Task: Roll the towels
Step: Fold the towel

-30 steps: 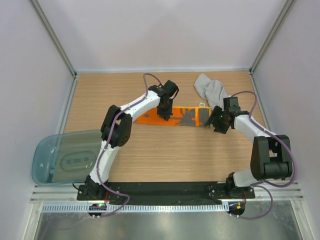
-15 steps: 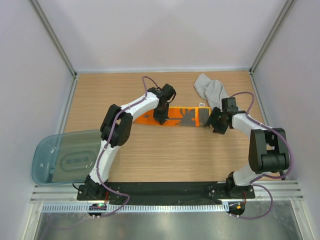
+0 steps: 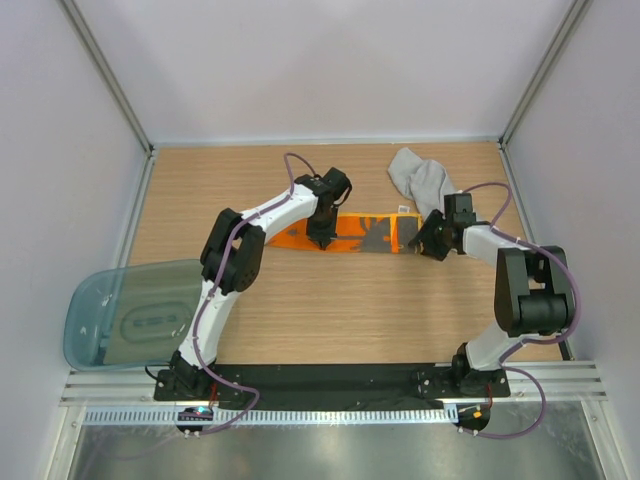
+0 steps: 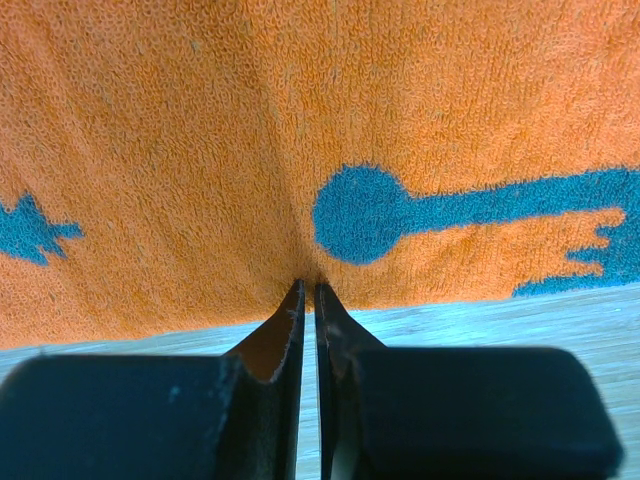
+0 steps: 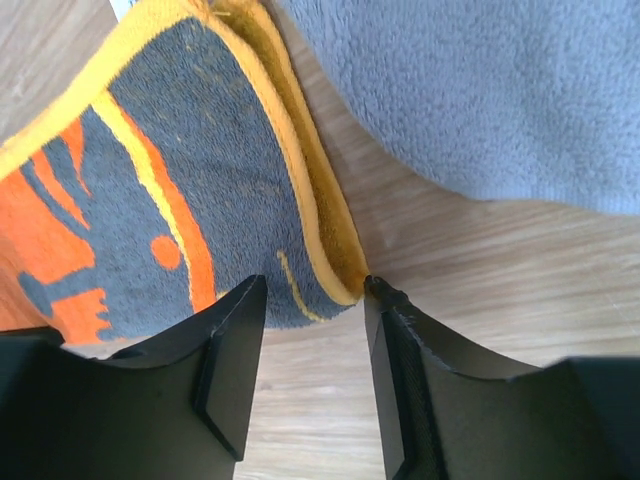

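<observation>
Pinching the orange towel, left fingers show only wrist-side

My left gripper on small towel near edge, right gripper at its right end. Big towel behind; tub front-left.

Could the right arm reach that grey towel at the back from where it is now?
Probably yes. The grey towel lies just beyond the right gripper, with only bare table between them. The gripper is open at the orange towel's end, so it would have to leave that first.
</observation>
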`<state>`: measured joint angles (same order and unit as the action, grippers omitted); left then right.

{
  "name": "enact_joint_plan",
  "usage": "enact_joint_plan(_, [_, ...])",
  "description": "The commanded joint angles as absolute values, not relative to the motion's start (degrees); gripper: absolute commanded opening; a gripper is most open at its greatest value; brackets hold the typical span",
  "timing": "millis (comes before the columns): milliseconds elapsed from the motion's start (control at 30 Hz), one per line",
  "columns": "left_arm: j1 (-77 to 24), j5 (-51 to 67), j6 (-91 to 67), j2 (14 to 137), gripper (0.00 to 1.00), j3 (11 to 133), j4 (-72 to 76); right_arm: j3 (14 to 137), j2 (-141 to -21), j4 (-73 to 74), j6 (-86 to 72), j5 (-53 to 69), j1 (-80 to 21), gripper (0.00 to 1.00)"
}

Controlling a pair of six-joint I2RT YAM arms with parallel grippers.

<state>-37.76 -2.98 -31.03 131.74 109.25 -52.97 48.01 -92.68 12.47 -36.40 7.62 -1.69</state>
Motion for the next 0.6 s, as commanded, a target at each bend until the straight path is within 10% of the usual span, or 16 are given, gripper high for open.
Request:
enact_joint_plan(0, [-37.6,-2.3,-30.6,132.6,0.07,108.1,-52.7,47.0,-95.3,10.5,-37.7,6.2,-1.4,0.50])
enact_joint_plan(567, [-39.4,-1.1,-32.9,132.3,0.07,107.8,-52.9,49.2,-88.5,18.8,-33.7,3.6,-0.8,0.05])
